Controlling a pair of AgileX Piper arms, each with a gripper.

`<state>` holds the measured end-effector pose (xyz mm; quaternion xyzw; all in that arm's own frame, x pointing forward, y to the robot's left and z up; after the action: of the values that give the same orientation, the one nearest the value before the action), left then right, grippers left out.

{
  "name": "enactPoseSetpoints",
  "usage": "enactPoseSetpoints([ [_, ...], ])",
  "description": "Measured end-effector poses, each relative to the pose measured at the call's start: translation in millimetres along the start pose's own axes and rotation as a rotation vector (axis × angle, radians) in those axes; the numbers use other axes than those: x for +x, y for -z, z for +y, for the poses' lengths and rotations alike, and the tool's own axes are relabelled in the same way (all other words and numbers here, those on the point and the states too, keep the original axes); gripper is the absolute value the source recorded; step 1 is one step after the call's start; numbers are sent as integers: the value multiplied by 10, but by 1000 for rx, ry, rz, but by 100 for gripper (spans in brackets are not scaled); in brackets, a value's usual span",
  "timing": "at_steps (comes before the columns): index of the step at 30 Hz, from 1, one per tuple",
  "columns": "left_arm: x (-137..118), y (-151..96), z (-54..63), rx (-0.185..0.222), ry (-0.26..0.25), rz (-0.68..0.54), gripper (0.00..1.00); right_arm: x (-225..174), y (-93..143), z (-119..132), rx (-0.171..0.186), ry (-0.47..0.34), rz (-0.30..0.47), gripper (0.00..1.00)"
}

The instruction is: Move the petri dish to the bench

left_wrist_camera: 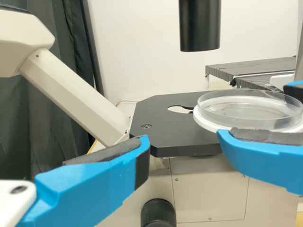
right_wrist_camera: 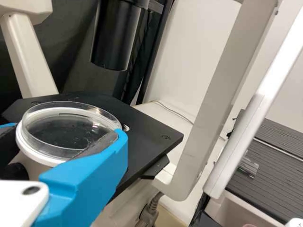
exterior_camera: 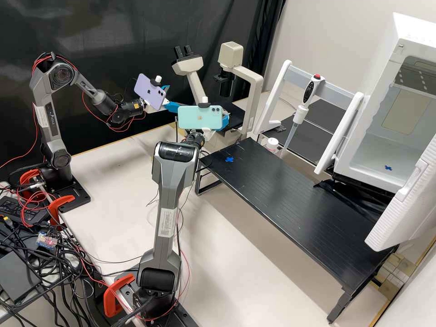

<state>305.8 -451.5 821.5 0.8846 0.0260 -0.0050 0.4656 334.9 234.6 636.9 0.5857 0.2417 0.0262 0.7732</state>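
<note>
We've got the right end effector (right_wrist_camera: 66, 130) clamped around the petri dish (left_wrist_camera: 251, 112), likely light, stiff, slick and brittle, best gripped gently by its side walls, microscope stage (right_wrist_camera: 147, 135) just beyond, left end effector (exterior_camera: 172, 97) nearby, spread and empty.

Microscope (exterior_camera: 255, 100): rear of worktop (exterior_camera: 113, 190), behind the left end of platform (exterior_camera: 281, 186). Dish (right_wrist_camera: 66, 127): in right hand (exterior_camera: 225, 121), on or just over stage (left_wrist_camera: 165, 135); contact unclear. Jar (exterior_camera: 272, 144): behind platform, left of pipette (exterior_camera: 299, 115). Rack (exterior_camera: 336, 96): right of microscope. Cabinet (exterior_camera: 394, 129): right of rack.
</note>
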Motion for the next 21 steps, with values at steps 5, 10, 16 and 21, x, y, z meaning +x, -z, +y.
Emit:
enactPoseSetpoints([
  [5,0,0,0,0,0,0,100,-158,31,41,-6,-8,13,0],
  [10,0,0,0,0,0,0,100,-412,16,71,-32,-30,33,0],
  [16,0,0,0,0,0,0,100,-781,-110,51,-55,-27,22,0],
  [21,0,0,0,0,0,0,100,-952,-195,16,-57,-21,10,0],
])
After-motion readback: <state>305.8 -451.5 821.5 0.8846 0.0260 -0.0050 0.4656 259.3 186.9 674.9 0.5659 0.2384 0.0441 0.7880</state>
